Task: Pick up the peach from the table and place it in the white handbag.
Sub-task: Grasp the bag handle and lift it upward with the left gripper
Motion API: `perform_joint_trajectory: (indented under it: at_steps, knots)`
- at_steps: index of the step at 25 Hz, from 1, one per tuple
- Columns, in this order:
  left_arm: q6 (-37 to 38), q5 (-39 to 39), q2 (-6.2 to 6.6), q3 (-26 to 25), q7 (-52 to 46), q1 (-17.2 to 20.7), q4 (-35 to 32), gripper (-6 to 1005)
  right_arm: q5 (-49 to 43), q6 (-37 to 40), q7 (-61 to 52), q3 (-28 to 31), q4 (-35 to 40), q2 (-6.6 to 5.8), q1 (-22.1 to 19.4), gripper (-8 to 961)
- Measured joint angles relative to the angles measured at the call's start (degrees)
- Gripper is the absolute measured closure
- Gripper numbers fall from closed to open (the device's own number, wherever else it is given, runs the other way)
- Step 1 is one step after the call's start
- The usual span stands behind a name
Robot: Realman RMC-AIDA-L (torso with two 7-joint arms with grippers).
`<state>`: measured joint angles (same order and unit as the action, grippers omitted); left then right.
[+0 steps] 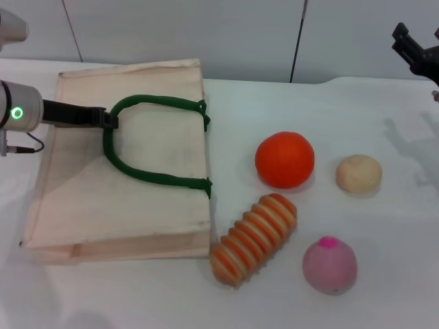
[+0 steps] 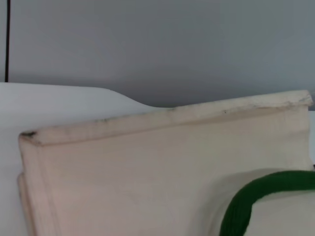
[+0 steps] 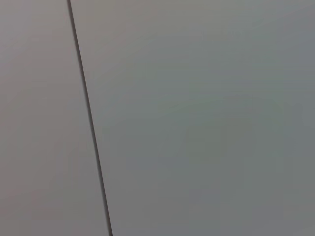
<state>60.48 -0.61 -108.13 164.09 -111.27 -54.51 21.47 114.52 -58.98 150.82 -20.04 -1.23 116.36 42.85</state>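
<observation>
The peach (image 1: 330, 265), dusty pink with a magenta spot on top, lies on the table at the front right. The white handbag (image 1: 123, 199) lies flat on the left, its dark green handles (image 1: 147, 177) looped on top. It also shows in the left wrist view (image 2: 147, 172), with a piece of green handle (image 2: 256, 196). My left gripper (image 1: 106, 118) reaches in from the left and is shut on the upper green handle at the loop's left end. My right gripper (image 1: 415, 48) hangs at the far right, high above the table and well away from the peach.
An orange ball and an orange-and-cream ribbed toy (image 1: 254, 238) lie between the bag and the peach, and a pale beige ball lies behind the peach. The white table (image 1: 384, 116) ends at a grey wall (image 3: 197, 118) behind.
</observation>
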Motion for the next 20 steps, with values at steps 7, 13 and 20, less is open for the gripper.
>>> perform_joint_trajectory:
  at_steps: [7, 13, 20]
  knots:
    - [7.2, -7.2, -0.06, 0.0, 3.2, 0.2, 4.9, 890, 0.0, 0.0, 0.0, 0.0, 0.2, -0.09, -0.6, 57]
    - [19.6, -21.0, 0.0, 0.0, 11.1, 2.1, 9.6, 890, 0.0, 0.0, 0.0, 0.0, 0.2, -0.09, -0.6, 57]
    - [35.9, -34.0, 0.6, 0.0, 18.8, 2.6, 13.8, 889, 0.0, 0.0, 0.0, 0.0, 0.3, -0.09, -0.7, 57]
